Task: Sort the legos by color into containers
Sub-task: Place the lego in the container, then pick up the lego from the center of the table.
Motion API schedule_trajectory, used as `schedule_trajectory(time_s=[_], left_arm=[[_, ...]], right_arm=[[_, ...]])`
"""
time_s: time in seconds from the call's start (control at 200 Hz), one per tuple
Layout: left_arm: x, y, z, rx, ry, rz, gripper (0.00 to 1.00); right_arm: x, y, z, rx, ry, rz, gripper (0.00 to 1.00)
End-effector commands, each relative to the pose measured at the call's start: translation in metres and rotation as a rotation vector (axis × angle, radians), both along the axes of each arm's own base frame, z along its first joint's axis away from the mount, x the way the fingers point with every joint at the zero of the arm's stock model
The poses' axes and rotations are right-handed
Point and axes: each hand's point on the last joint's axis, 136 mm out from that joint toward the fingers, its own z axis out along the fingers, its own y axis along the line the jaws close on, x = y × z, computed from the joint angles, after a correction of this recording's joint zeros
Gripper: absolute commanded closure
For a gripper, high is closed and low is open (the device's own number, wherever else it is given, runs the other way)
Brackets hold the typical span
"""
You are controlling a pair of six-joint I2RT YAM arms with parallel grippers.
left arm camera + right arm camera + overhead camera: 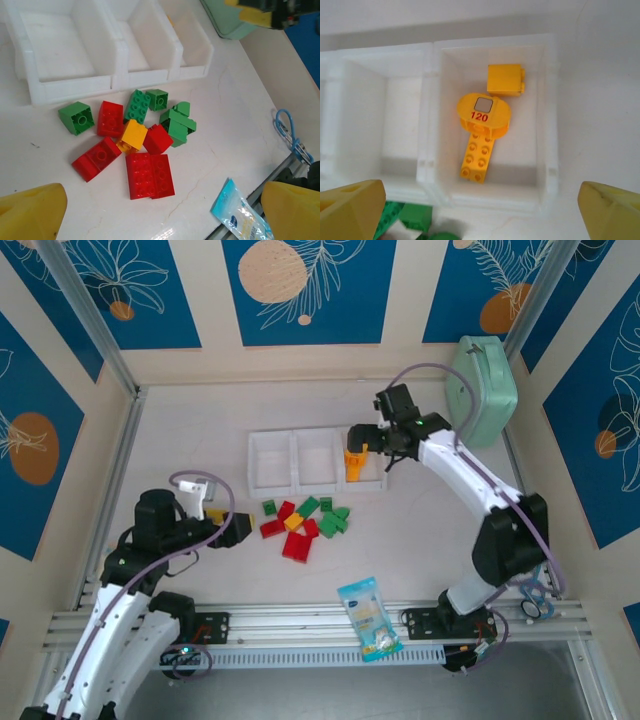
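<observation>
Three joined white containers (pixel 272 462) stand in a row mid-table. My right gripper (pixel 368 446) hovers over the right-hand one, open, nothing between its fingers (pixel 480 216). Inside that bin (pixel 546 105) a long yellow brick topped by a round yellow piece marked 120 (pixel 484 118) leans beside a small yellow cube (pixel 505 79). The other two bins (pixel 60 55) look empty. Loose legos (pixel 302 524) lie in front of the row: red bricks (pixel 149 175), green ones (pixel 76 118) and a yellow one (pixel 134 134). My left gripper (pixel 230 526) is open to the left of the pile (pixel 160 216).
A mint-green case (pixel 484 390) leans at the back right corner. A blue-and-white snack packet (pixel 370 618) lies at the near edge by the metal rail, right of the pile (pixel 241 214). A pair of blue-handled scissors lies by the right arm's base.
</observation>
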Motion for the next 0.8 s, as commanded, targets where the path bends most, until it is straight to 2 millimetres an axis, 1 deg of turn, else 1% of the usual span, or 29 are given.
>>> schedule_trajectory(time_s=[0.0, 0.08, 0.15, 0.195, 0.22, 0.285, 0.34, 0.4, 0.405, 0.42, 0.46, 0.49, 0.56, 0.605, 0.635, 0.72, 0.795], left_arm=[[-0.004, -0.011, 0.002, 0.01, 0.056, -0.059, 0.01], [-0.006, -0.021, -0.013, 0.064, 0.145, -0.099, 0.01], [-0.007, -0.029, -0.032, 0.187, 0.189, -0.12, 0.01], [-0.008, -0.04, -0.043, 0.27, 0.193, -0.147, 0.01], [-0.009, -0.047, -0.046, 0.306, 0.184, -0.166, 0.01], [-0.011, -0.071, -0.059, 0.395, 0.197, -0.231, 0.01], [-0.01, -0.093, -0.066, 0.448, 0.209, -0.283, 0.01], [-0.007, -0.112, -0.074, 0.51, 0.231, -0.328, 0.01], [-0.008, -0.113, -0.078, 0.521, 0.238, -0.335, 0.01], [-0.007, -0.118, -0.078, 0.533, 0.24, -0.347, 0.01], [-0.006, -0.128, -0.088, 0.586, 0.264, -0.385, 0.01], [-0.003, -0.137, -0.089, 0.615, 0.263, -0.408, 0.01], [0.001, -0.154, -0.099, 0.675, 0.278, -0.464, 0.0], [0.004, -0.165, -0.101, 0.689, 0.283, -0.498, 0.04], [0.006, -0.169, -0.105, 0.706, 0.288, -0.514, 0.05], [0.013, -0.184, -0.107, 0.72, 0.27, -0.554, 0.08], [0.02, -0.189, -0.11, 0.758, 0.262, -0.575, 0.11]], right_arm=[[-0.027, -0.009, 0.009, 0.094, 0.005, 0.023, 0.01], [-0.048, -0.013, 0.013, 0.158, 0.005, 0.059, 0.01], [-0.066, -0.018, 0.011, 0.179, 0.01, 0.077, 0.01], [-0.076, -0.022, 0.01, 0.185, 0.007, 0.081, 0.01], [-0.082, -0.024, 0.007, 0.187, 0.012, 0.082, 0.01], [-0.097, -0.03, 0.006, 0.192, 0.008, 0.084, 0.01], [-0.109, -0.038, 0.004, 0.192, 0.009, 0.073, 0.01], [-0.119, -0.045, 0.004, 0.193, 0.0, 0.053, 0.01], [-0.12, -0.045, 0.004, 0.194, -0.001, 0.052, 0.01], [-0.122, -0.046, 0.004, 0.197, -0.004, 0.046, 0.01], [-0.128, -0.049, 0.005, 0.207, -0.014, 0.037, 0.01], [-0.132, -0.05, 0.006, 0.218, -0.018, 0.032, 0.01], [-0.141, -0.056, 0.005, 0.24, -0.016, 0.007, 0.01], [-0.147, -0.059, 0.003, 0.249, -0.01, -0.011, 0.01], [-0.15, -0.061, 0.002, 0.253, -0.008, -0.022, 0.01], [-0.157, -0.064, 0.001, 0.273, -0.01, -0.035, 0.01], [-0.162, -0.067, -0.001, 0.278, -0.015, -0.046, 0.01]])
